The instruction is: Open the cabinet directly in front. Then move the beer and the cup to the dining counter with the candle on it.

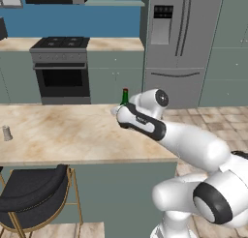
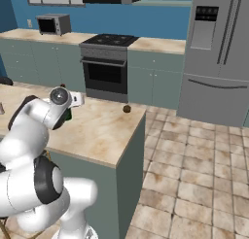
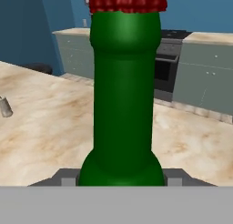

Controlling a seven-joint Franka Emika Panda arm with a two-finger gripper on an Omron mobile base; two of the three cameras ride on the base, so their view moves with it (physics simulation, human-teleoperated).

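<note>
The bottle (image 3: 123,95), grasped upright high on its body by the pincer (image 3: 122,180) over the near right part of the marble surface (image 1: 58,135), should be lowered straight and released only once standing.

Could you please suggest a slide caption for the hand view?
Slim dark green glass bottle with red cap upright between the pincer fingers, above the beige marble-patterned dining counter.

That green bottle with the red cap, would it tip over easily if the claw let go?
Probably yes: the beer is tall and slim, so a nudge near its red cap could topple it. It looks like smooth glass, likely slippery and breakable on the dining counter.
</note>
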